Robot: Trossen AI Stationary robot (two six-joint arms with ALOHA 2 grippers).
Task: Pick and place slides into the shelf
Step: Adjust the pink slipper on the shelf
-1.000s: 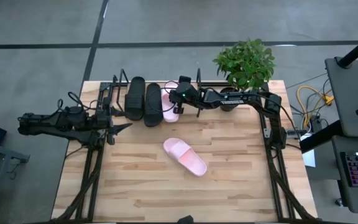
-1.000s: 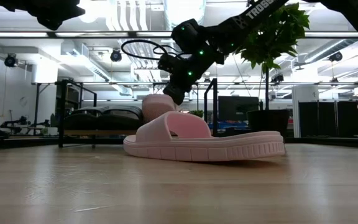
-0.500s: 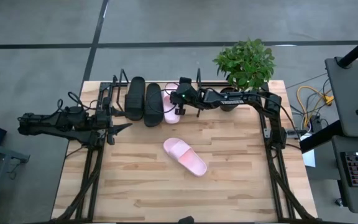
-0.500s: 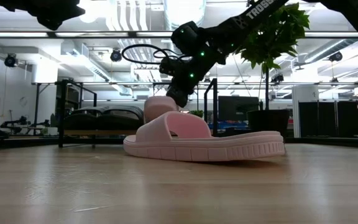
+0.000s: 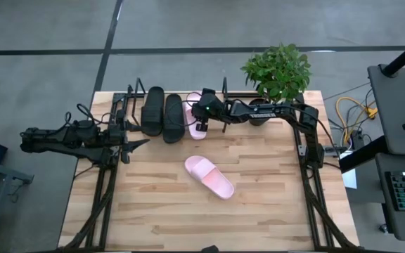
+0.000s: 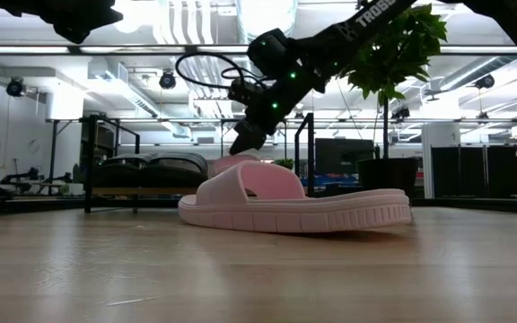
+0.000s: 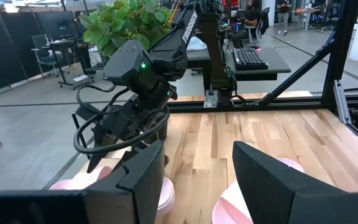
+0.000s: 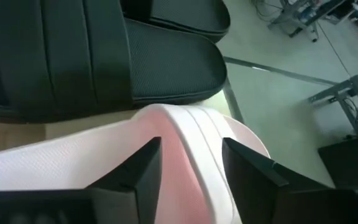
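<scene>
The shelf stands at the table's far edge, left of centre. Two black slides lie side by side on its board. A pink slide lies beside them, on their right. My right gripper hangs open just above this pink slide's strap, one finger on either side of the strap's edge. The other pink slide lies sole down in the middle of the table. My left gripper waits open near the table's left edge, holding nothing.
A potted plant stands at the far edge, right of the shelf and close behind my right arm. The shelf's thin black uprights rise around the slides. Bare wooden table lies near and to the right of the loose pink slide.
My right gripper has opened and let go of the pink slide at the shelf. The slide has dropped lower and now lies beside the black pair. The gripper has stayed just above it.
</scene>
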